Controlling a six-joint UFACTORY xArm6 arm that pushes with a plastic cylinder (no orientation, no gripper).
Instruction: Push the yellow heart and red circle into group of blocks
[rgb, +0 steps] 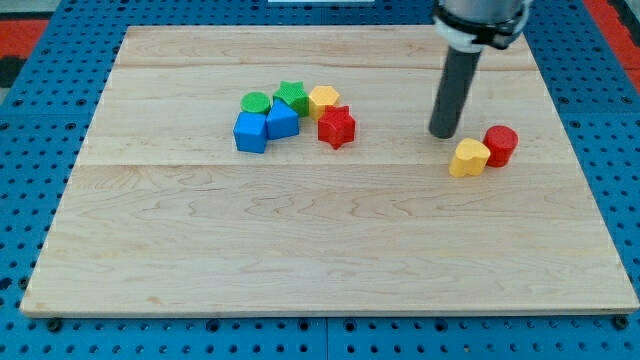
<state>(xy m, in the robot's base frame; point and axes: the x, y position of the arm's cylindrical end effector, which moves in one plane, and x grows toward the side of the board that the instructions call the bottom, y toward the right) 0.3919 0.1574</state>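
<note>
Camera view: my tip (444, 133) rests on the wooden board (300, 250), holding nothing, at eleven o'clock just beside the yellow heart block (468, 158). The red circle block (500, 145) touches the heart at two o'clock. The group of blocks (292, 115) lies well apart at nine o'clock.

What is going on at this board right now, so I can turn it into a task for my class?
A robot arm with a dark rod is pushing blocks on a wooden board. My tip sits just above and left of the yellow heart, which touches the red circle at the view's right. Neither has reached the group of green, blue, yellow and red blocks at the view's upper left.
</note>
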